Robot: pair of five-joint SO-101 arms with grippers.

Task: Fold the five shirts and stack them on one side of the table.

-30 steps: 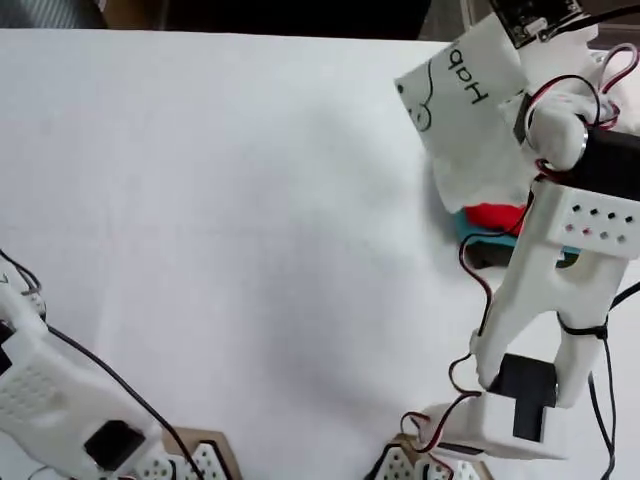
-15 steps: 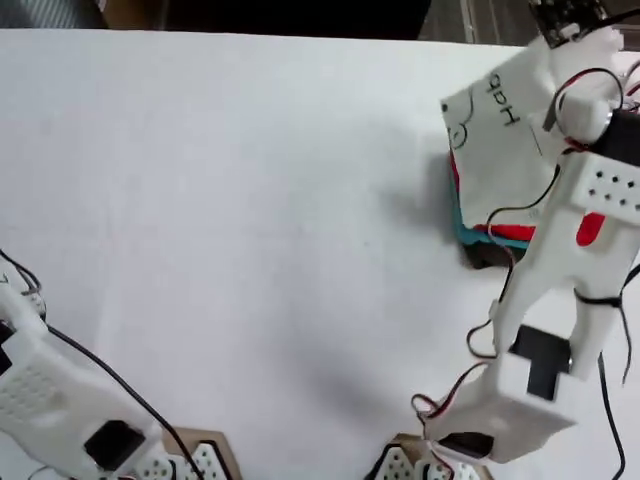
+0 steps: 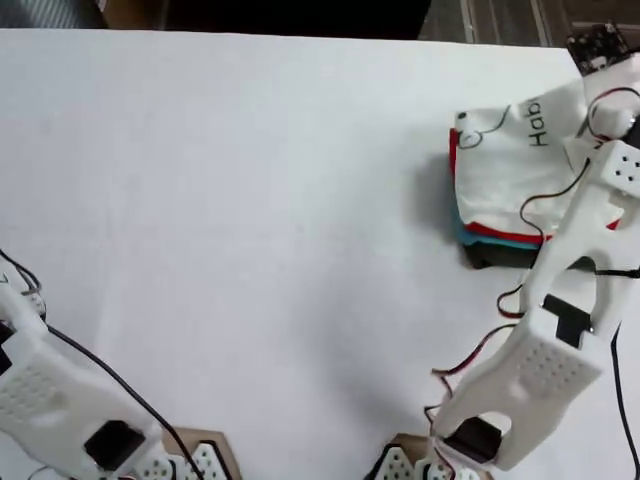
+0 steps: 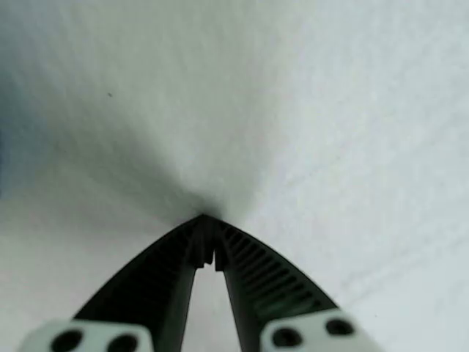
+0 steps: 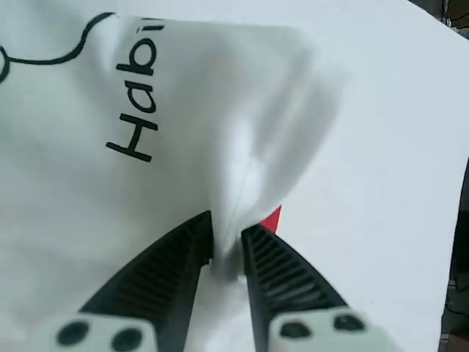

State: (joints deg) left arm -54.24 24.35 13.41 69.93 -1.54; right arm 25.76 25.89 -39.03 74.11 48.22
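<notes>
The white table (image 3: pixel 250 200) is seen spread across the high view. Along its right edge the right arm (image 3: pixel 545 360) is stretched to a stack of folded shirts (image 3: pixel 490 240), set near the far right corner. A white shirt (image 3: pixel 505 165) is laid on top, over red, teal and what seems a dark layer. A fold of it is pinched between the narrowed fingers of the right gripper (image 5: pixel 227 249). The left gripper (image 4: pixel 209 246) is held over bare tabletop, tips pressed together.
</notes>
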